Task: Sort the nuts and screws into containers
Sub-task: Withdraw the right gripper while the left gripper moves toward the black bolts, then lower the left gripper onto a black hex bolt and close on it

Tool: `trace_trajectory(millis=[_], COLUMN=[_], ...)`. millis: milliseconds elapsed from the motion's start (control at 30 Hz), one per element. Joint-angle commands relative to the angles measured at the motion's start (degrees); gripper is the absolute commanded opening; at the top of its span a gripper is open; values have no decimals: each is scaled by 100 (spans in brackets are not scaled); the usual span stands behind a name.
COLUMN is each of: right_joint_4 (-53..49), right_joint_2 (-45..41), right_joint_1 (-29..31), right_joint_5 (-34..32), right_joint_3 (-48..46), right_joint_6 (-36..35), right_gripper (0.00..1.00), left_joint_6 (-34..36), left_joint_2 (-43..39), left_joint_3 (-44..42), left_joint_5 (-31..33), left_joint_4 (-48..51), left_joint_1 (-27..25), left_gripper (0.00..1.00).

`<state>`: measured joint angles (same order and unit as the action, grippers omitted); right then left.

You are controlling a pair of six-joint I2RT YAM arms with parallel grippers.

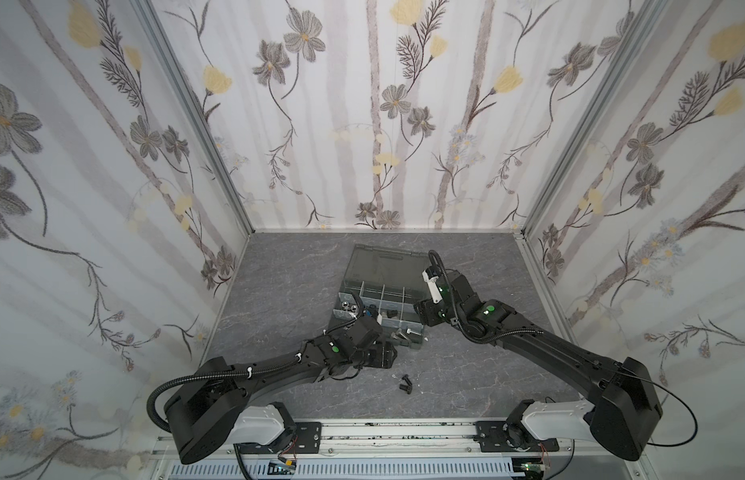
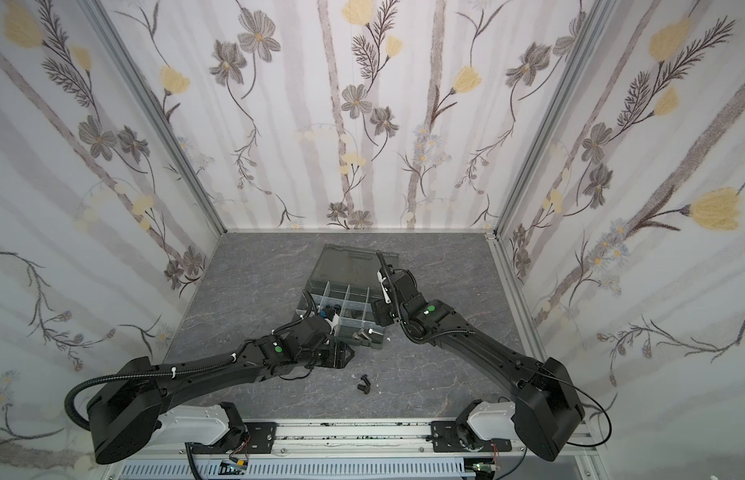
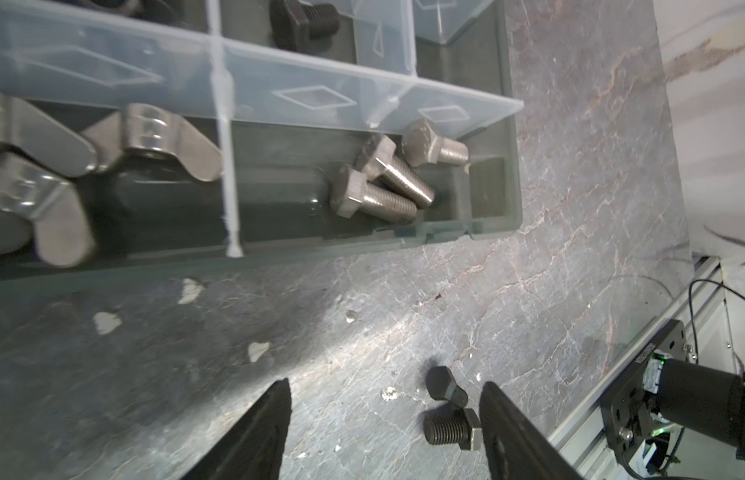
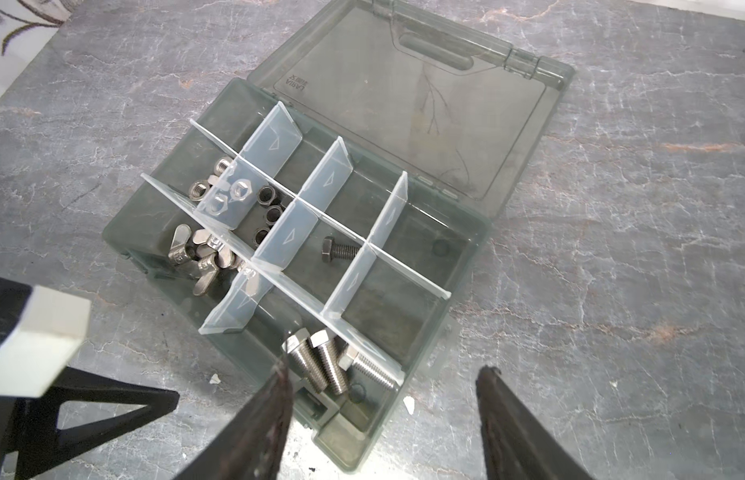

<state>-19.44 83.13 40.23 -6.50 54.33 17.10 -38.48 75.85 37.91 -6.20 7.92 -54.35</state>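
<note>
Two black screws lie loose on the grey table, in both top views just in front of the organiser box. My left gripper hangs open low over the table, and the screws sit just inside one finger. My right gripper is open and empty above the box's near corner. Of the containers, one cell holds three silver screws, one silver wing nuts, one silver hex nuts, one black ring nuts, and one a single black screw.
The box's smoky lid lies open flat behind the cells. Small white flecks dot the table beside the box. A metal rail with the arm mounts runs along the front edge. Patterned walls close in three sides.
</note>
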Motion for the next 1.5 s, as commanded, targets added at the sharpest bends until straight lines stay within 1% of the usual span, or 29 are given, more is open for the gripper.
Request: trace_trajectory(millis=[0,167,300,400,700,800,1100,1300,1467], right_joint_4=[257,252,252,256,388,414,499,509,507], right_joint_2=[-252,-660,-952,-1130,-1368,-1417,-1617,-1806,-1910], right_joint_1=[-54,-219,-324,-378,-459,-481,-584,-657,-728], right_joint_5=[-193,-272,-326,-334,-226,-180,-142,-114,-119], right_joint_3=[-203,-545,-793,-958,-1393,-1472,-1726,-1888,-1978], right_joint_6=[218,345,436,493,513,488,458,469,469], right_gripper=[71,72,72,72,73,73,74,74,75], left_joint_6=[280,541,615,522,-21,-190,-362,-388,-397], left_joint_2=[205,664,1077,1285,1785,1868,1985,2093,2151], left_joint_3=[208,667,1107,1303,1502,1526,1561,1610,1614], left_joint_5=[27,211,411,385,102,36,-61,-102,-110], left_joint_4=[34,509,1084,1340,1431,1431,1431,1432,1437], left_joint_1=[-197,-489,-762,-929,-1449,-1506,-1567,-1607,-1625], left_gripper=[73,68,67,67,65,61,56,49,40])
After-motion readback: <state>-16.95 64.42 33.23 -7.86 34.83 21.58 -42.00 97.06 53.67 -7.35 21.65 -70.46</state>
